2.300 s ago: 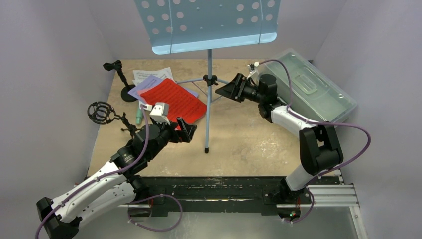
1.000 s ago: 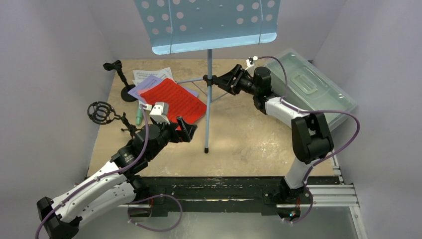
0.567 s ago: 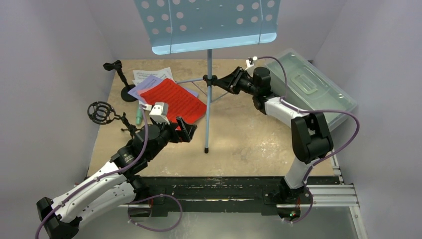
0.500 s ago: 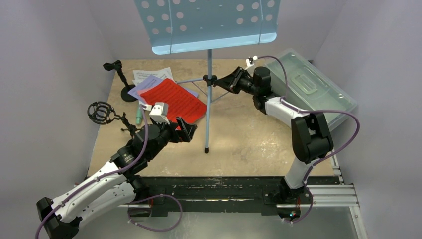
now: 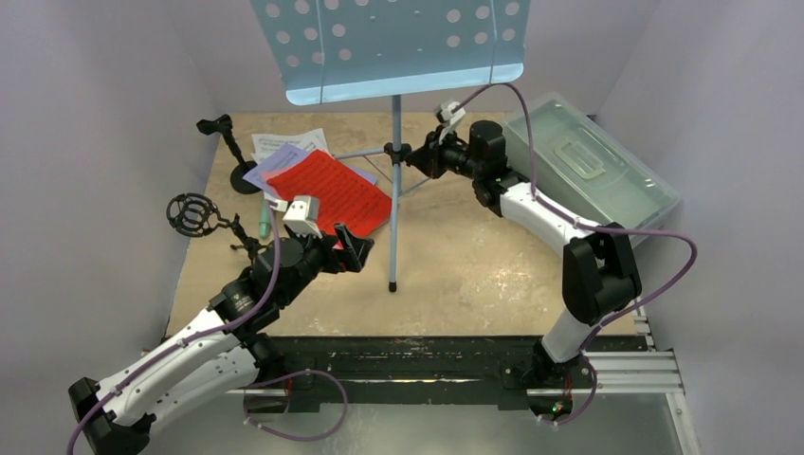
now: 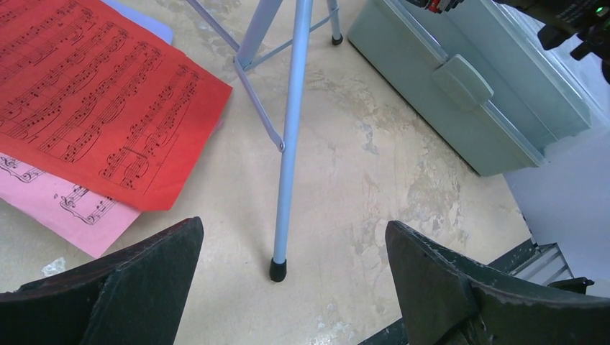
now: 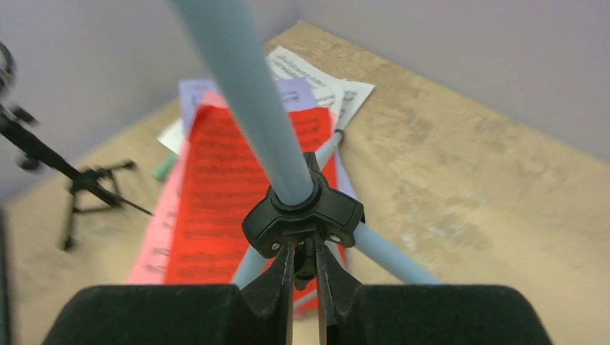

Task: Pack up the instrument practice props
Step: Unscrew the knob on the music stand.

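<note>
- right tool [image 7: 305, 264] clenched on black hub [image 7: 302, 212] of music rack [image 5: 389, 43], upper centre
- left tool [image 6: 293, 226] released, rack leg [image 6: 291, 144] straight ahead
- red sheet [image 5: 327, 190] left, box [image 5: 588, 171] right

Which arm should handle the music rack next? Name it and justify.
Right. The right claw pinches the black hub on the music rack's pole; the left claw hangs open, holding nothing.
</note>
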`<action>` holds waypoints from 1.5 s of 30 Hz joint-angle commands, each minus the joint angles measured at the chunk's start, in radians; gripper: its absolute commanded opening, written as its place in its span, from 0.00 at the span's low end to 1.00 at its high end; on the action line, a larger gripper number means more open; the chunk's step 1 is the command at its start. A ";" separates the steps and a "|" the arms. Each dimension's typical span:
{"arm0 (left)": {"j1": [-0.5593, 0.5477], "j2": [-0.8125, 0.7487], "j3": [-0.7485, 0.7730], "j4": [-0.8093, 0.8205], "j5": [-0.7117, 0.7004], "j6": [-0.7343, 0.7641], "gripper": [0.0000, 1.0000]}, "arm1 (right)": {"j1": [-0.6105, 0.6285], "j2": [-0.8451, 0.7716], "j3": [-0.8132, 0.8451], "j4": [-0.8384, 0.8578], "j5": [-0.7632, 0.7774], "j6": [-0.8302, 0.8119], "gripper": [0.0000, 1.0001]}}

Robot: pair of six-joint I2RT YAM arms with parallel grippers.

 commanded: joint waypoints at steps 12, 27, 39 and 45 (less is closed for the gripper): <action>0.007 -0.002 0.032 0.012 -0.009 0.025 0.98 | 0.157 -0.152 -0.059 -0.058 0.416 -1.045 0.17; 0.007 0.028 -0.030 0.318 0.148 0.305 0.99 | 0.158 -0.332 -0.109 -0.422 0.104 -0.791 0.99; 0.009 0.291 -0.057 0.730 0.169 0.503 1.00 | 0.036 -0.464 -0.147 -0.656 -0.217 -0.731 0.99; 0.050 0.482 -0.002 0.963 0.159 0.572 0.97 | -0.017 -0.597 -0.306 -0.544 -0.285 -0.687 0.99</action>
